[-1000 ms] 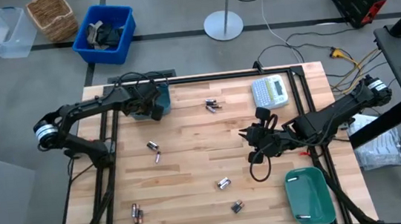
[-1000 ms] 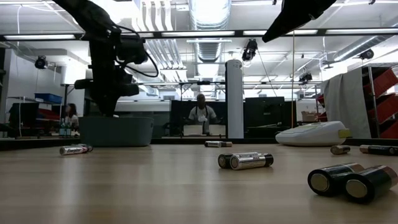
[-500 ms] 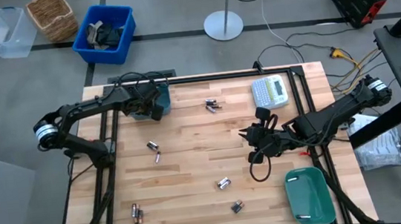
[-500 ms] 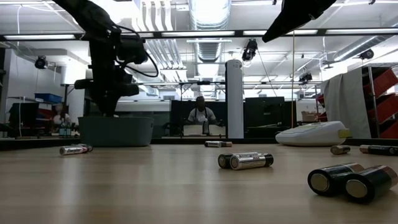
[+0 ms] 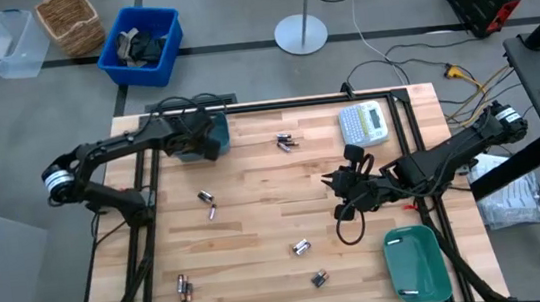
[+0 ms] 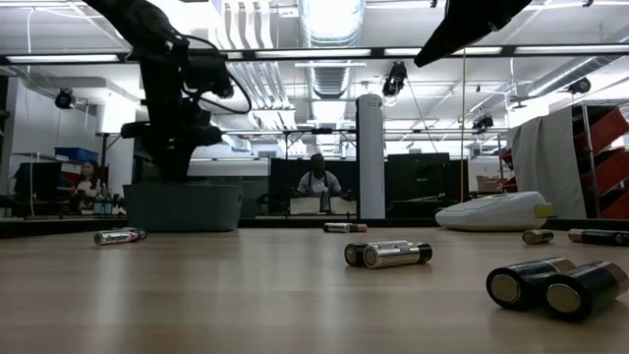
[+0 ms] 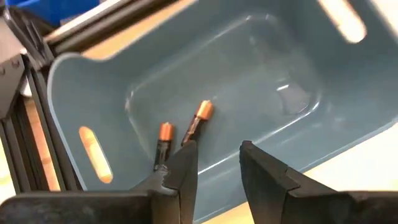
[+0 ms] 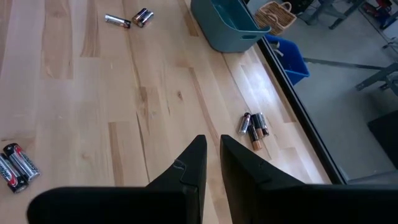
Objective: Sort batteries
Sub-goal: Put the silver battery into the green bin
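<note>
– Two batteries, one (image 7: 163,140) beside the other (image 7: 198,118), both copper-tipped, lie on the floor of the blue-grey bin (image 7: 62,68). I have the left gripper (image 7: 217,149) hanging right over them.

– Fingers?

– Apart, clear gap, nothing between them. That's the change: a second ago the left gripper sat lower over the bin, and in the low view it's now slightly higher. The arm's shoulder end has also shifted a touch in the high view.

– Right side?

– Right gripper (image 8: 210,146) hasn't moved. It's over the table (image 5: 257,223) near the right edge, between the label maker (image 5: 363,123) and the green tray (image 5: 399,233). Fingers nearly together, only a sliver between them, and it's empty.

– Loose cells?

– Same spots as before. I see a far-centre group of three, three left of centre (image 5: 204,196) and (image 5: 212,212), one group mid-right (image 5: 301,247), one near the front (image 5: 318,280) and one at front-left (image 5: 184,289). None has shifted. The bin is at the far-left corner, well apart from all of them.

– Tray contents?

– Can't tell from the high view.
</note>
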You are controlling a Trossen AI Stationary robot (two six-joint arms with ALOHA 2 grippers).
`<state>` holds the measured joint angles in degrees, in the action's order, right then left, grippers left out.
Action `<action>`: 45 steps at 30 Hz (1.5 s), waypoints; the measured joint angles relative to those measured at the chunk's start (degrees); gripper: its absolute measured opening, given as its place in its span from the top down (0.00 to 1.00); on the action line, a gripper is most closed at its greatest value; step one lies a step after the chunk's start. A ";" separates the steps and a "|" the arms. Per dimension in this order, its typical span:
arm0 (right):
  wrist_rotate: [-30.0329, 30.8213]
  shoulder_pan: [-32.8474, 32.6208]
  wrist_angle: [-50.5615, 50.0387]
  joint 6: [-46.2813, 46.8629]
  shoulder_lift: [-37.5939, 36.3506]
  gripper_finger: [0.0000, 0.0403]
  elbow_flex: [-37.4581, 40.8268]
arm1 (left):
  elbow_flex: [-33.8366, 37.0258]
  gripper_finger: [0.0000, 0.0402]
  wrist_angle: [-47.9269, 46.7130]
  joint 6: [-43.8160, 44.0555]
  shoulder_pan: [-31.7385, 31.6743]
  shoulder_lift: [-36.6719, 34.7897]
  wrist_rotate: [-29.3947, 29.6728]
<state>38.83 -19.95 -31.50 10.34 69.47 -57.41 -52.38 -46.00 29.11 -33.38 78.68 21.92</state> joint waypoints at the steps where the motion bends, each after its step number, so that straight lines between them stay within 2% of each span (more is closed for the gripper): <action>1: 0.00 -0.01 0.01 -0.01 0.00 0.90 0.00 | 0.00 0.75 0.03 -0.08 0.13 -0.64 0.01; 7: 0.02 -0.02 0.03 -0.08 0.00 0.90 0.00 | 0.00 0.75 1.12 -1.37 2.91 -6.80 0.08; 12: 0.02 0.00 0.05 0.08 0.00 0.90 0.01 | 0.00 0.75 2.87 -1.02 9.08 -14.17 2.12; 16: 0.04 -0.02 0.13 0.18 0.00 0.90 0.51 | -0.02 0.75 4.85 3.13 18.16 -19.41 3.20; 20: 0.06 0.00 0.21 0.95 0.00 0.90 0.93 | -0.04 0.75 5.88 8.64 32.05 -21.89 5.88; 25: -2.19 -0.04 -0.02 2.07 0.00 0.90 1.01 | -0.04 0.75 5.97 16.85 51.34 -20.40 18.90; 28: -13.27 -0.49 -2.94 2.10 -0.46 0.90 0.94 | -0.04 0.75 6.52 22.29 61.27 -18.22 25.06; 31: -25.19 -1.46 -4.11 3.43 -0.59 0.90 0.94 | -0.04 0.75 6.45 27.18 68.54 -15.50 29.60; 33: -28.56 -2.43 -3.95 5.42 -0.59 0.90 0.94 | -0.04 0.75 6.49 29.79 71.55 -13.59 31.13; 36: -28.96 -4.16 -4.71 9.35 -0.66 0.90 0.90 | -0.04 0.75 6.71 31.80 73.84 -10.61 30.71; 40: -29.06 -5.98 -8.02 14.56 -0.68 0.90 0.90 | -0.07 0.75 6.84 32.30 74.31 -6.49 26.94; 45: -29.09 -6.04 -10.38 21.47 -0.68 0.90 0.90 | -0.45 0.75 6.87 32.93 74.26 -3.08 26.62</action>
<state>9.74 -25.99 -41.88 31.80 68.79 -56.51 -52.83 -39.13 62.04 40.88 75.59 48.54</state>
